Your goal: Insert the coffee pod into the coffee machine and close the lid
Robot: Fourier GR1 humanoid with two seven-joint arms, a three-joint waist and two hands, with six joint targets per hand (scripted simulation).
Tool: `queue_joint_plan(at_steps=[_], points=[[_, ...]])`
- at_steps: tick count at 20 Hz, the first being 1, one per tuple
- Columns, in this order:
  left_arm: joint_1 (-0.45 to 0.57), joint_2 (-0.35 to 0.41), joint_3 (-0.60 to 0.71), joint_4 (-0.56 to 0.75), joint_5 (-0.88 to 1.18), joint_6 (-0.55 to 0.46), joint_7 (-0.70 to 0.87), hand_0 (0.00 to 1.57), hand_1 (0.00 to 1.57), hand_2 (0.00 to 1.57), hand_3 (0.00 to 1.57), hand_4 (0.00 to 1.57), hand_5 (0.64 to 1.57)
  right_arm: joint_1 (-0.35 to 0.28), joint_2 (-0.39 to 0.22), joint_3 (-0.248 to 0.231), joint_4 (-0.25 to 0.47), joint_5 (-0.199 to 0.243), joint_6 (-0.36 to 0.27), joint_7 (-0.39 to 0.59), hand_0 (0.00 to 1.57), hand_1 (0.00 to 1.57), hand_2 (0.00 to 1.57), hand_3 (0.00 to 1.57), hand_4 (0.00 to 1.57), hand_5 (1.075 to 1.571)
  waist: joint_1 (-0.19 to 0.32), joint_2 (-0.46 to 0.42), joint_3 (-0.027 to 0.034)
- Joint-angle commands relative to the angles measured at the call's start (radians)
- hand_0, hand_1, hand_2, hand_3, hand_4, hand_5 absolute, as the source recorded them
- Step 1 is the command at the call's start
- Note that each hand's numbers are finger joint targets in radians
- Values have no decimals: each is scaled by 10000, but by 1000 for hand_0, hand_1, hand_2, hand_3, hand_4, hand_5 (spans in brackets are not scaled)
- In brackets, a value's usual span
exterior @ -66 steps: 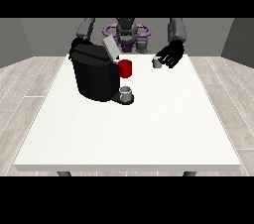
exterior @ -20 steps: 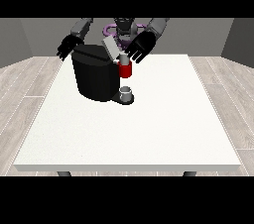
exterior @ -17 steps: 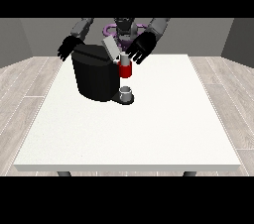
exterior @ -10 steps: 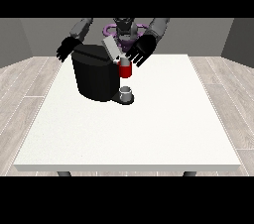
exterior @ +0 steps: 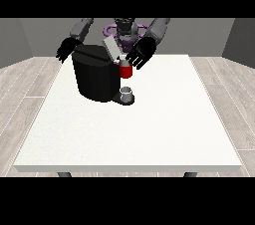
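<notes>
Since the frame half a second back, little is changing: the hand at the view's right (exterior: pixel 141 53) is holding almost the same place beside the coffee machine (exterior: pixel 97 77), and the hand at the view's left (exterior: pixel 65 50) is keeping its station behind the machine's far shoulder. Over the longer span, the hand at the view's right is the one that has travelled, coming in from well out to the side to hang just above the machine's front. The coffee pod is the small pale piece at the top of the red part (exterior: pixel 125 70) on the machine's front, held at that hand's fingertips. The grey lid (exterior: pixel 110 49) is standing up, tilted and open. That hand's fingers are spreading downward, holding the pod at their tips; the other hand is hanging open, apart from the machine. A small grey cup (exterior: pixel 127 92) is sitting at the machine's foot on its black tray. Judging from here, the risk is the lid coming down on a pod sitting crooked, or a sideways brush from the fingers nudging the machine.
</notes>
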Motion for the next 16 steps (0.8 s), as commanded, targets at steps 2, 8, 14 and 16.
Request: queue_joint_plan(at_steps=[2,8,14,16], points=[[-148,-391,-220,-73,-140,-129,198,1161,1161,1195,1058,457,1571,-566,-326,-532,361,-267,41,63,0,0,0,0,433,1571,197,69,-10],[-11,-583,-387,-199,-412,130,301,1085,1085,1132,956,403,1571,137,153,-152,618,-5,-224,-126,0,0,0,0,380,1571,264,-275,-10],[347,-102,-242,-64,-502,274,-261,1073,1073,1125,967,364,1571,8,-106,-310,207,-181,-85,106,0,0,0,0,431,1571,295,-176,-13],[231,131,-80,153,-379,-71,-313,1066,1066,1115,928,371,1571,419,351,248,-137,121,-241,-172,0,0,0,0,477,1571,68,-242,-13]])
